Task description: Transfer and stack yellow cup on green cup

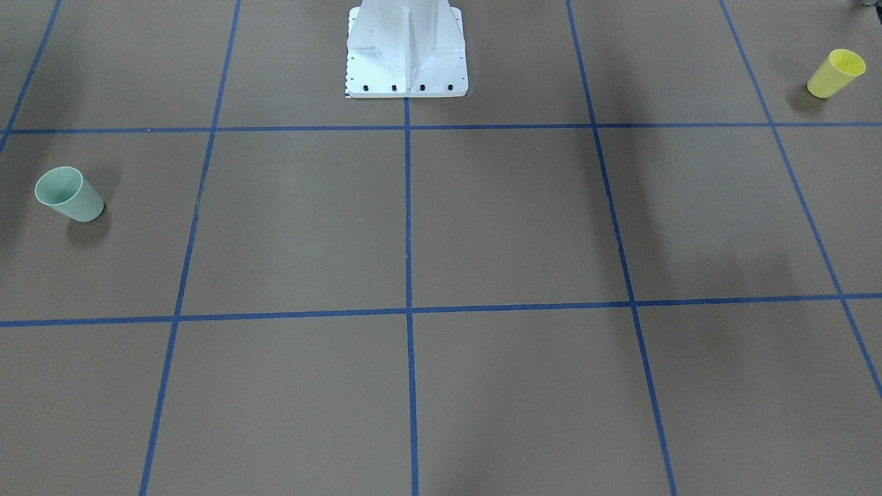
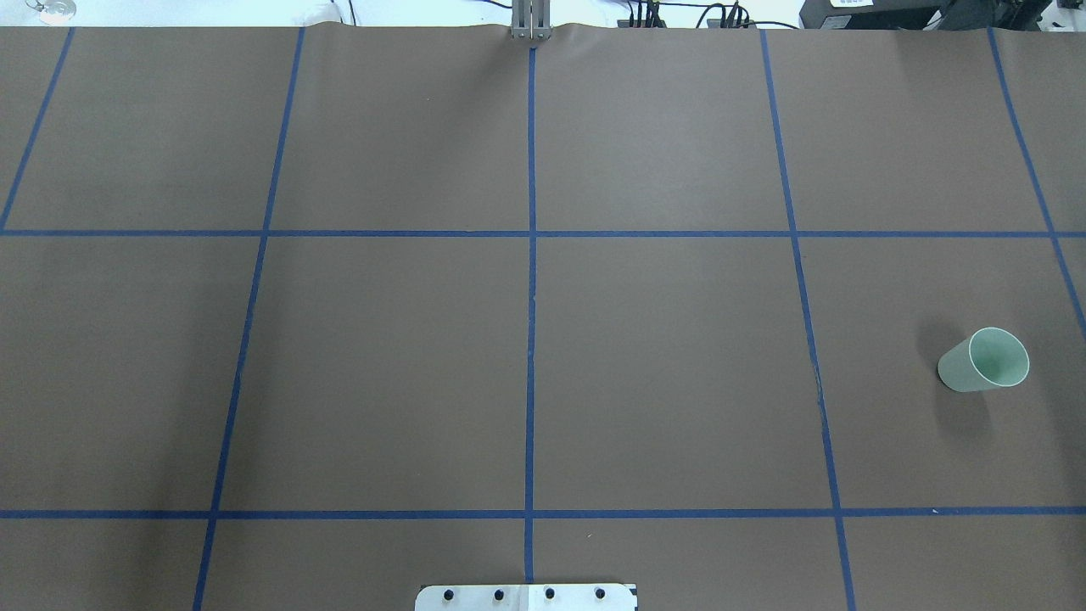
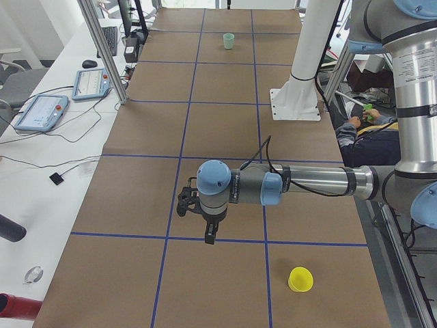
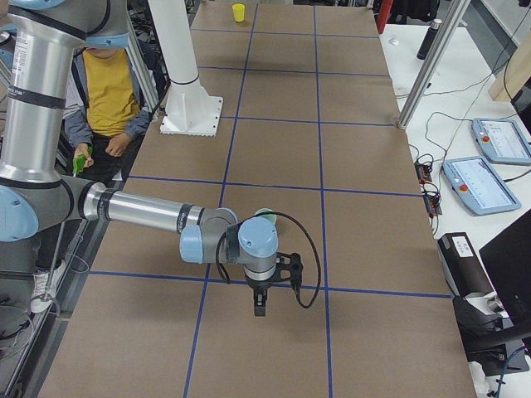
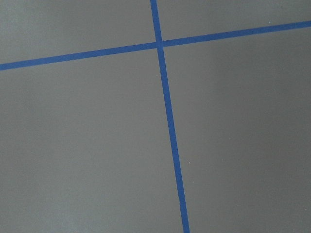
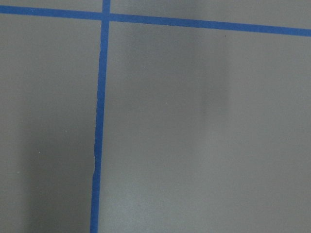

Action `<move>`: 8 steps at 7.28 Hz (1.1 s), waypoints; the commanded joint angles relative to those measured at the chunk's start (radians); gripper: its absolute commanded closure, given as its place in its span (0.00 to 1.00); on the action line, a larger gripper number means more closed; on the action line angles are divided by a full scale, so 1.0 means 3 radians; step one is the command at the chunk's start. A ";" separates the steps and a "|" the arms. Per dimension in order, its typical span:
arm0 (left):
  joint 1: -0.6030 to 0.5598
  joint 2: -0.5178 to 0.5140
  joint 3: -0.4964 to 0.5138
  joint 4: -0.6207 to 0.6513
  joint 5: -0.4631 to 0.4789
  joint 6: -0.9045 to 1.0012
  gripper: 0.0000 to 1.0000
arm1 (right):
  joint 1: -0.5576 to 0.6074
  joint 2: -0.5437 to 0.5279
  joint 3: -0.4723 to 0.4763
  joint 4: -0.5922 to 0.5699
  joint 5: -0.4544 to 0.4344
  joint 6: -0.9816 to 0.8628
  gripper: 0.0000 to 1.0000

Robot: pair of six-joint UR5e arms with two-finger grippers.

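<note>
The yellow cup (image 1: 836, 73) stands upright near the table's end on my left side, also seen as the yellow cup (image 3: 300, 279) close to the exterior left camera. The green cup (image 1: 69, 195) stands upright toward the opposite end, on my right side (image 2: 984, 360). My left gripper (image 3: 209, 238) hangs above the paper, apart from the yellow cup. My right gripper (image 4: 260, 309) hangs above the paper with the green cup (image 4: 265, 214) half hidden behind its wrist. Both grippers show only in the side views, so I cannot tell their state. The wrist views show only brown paper and blue tape.
Brown paper with a blue tape grid (image 2: 531, 339) covers the table. The white robot pedestal (image 1: 406, 55) stands at the robot's edge. A person (image 4: 109, 91) sits beside the pedestal. Tablets (image 4: 481, 182), cables and aluminium posts (image 4: 431, 62) line the operators' side.
</note>
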 commanded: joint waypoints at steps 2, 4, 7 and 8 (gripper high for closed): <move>0.0005 0.0001 -0.0017 0.0000 -0.0021 0.0000 0.00 | -0.0002 -0.0013 0.0004 0.0000 0.0002 0.0000 0.00; 0.0010 -0.0004 -0.0017 -0.0005 -0.0016 0.0000 0.00 | 0.0003 -0.0028 0.0004 0.0035 0.0002 0.0000 0.00; 0.0005 -0.0095 -0.0103 -0.0005 -0.0027 -0.0036 0.00 | 0.0003 -0.0069 -0.0001 0.0097 0.0007 -0.0010 0.00; 0.0005 -0.0172 -0.0088 -0.0061 -0.0011 -0.0031 0.00 | 0.0003 -0.0054 -0.0087 0.0097 -0.0003 0.0010 0.00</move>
